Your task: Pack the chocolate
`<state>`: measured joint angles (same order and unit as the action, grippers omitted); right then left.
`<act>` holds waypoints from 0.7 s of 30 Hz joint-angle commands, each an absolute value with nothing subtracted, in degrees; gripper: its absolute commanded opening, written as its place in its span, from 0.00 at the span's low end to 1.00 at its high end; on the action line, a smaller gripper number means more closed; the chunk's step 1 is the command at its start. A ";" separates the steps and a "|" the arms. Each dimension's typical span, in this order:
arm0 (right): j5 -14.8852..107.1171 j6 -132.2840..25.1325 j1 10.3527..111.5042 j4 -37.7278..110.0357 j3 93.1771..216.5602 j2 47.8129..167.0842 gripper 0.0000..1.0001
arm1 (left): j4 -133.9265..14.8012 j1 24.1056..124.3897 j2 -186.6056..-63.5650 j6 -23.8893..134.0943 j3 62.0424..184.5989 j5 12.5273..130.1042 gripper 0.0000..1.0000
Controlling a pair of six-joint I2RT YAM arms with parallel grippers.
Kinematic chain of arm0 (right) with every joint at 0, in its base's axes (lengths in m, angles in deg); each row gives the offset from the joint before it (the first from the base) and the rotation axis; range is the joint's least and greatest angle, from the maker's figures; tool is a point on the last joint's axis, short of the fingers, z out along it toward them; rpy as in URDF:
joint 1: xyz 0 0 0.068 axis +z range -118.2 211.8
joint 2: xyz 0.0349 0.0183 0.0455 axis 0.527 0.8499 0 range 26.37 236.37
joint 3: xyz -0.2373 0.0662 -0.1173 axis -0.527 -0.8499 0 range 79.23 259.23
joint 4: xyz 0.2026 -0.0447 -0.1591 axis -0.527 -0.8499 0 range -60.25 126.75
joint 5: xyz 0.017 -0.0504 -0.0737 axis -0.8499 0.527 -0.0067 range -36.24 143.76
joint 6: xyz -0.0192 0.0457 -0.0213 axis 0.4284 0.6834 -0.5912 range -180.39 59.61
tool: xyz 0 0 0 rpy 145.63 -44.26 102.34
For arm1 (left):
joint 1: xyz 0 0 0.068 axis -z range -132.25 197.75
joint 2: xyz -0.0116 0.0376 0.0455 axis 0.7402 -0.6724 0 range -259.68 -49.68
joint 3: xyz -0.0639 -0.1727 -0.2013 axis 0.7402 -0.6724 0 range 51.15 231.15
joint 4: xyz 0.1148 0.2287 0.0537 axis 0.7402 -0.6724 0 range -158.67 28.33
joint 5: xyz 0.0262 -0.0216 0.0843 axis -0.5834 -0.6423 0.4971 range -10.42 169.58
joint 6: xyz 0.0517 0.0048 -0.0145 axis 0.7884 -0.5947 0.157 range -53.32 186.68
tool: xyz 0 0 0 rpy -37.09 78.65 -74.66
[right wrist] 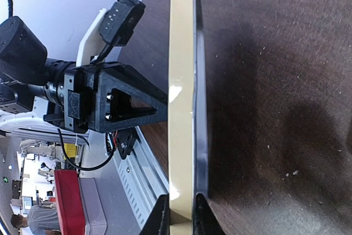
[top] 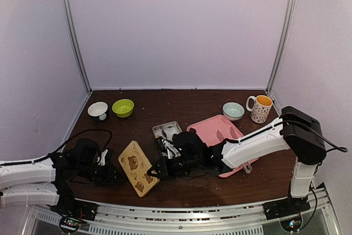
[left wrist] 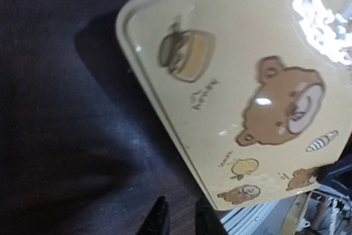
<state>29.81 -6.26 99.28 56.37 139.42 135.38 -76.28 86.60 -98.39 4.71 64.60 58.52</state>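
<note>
The tan lid [top: 137, 168] with brown bear drawings is lifted at a tilt near the table's front edge. My right gripper [top: 157, 169] is shut on its right edge; in the right wrist view the lid [right wrist: 181, 108] is edge-on between the fingertips [right wrist: 179, 216]. My left gripper [top: 108, 172] is just left of the lid, jaws nearly together with nothing between them [left wrist: 181, 218]; the lid's printed face [left wrist: 247, 81] takes up the upper right of that view. The open silver tin [top: 166, 130] sits behind the right arm. I cannot make out any chocolate lumps.
A white bowl [top: 98, 109] and a green bowl [top: 123, 107] stand at the back left. A pink tray [top: 217, 130] lies right of the tin, partly under the right arm. A pale blue bowl [top: 233, 110] and a mug [top: 259, 107] stand at the back right.
</note>
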 commanded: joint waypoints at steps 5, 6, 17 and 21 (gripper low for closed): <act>31.36 -12.27 95.64 52.43 134.94 124.24 0.06 | -83.79 86.82 -86.88 11.03 74.43 64.68 0.46; 30.91 -12.68 95.32 52.05 134.74 123.20 0.06 | -83.95 86.78 -86.52 12.19 75.23 64.80 0.50; 29.29 -15.18 91.77 48.55 133.67 117.64 0.02 | -81.43 86.77 -96.25 20.69 83.30 65.03 0.58; 27.46 -11.23 89.33 53.71 132.56 118.59 0.02 | -76.05 86.77 -99.93 19.59 83.51 65.15 0.58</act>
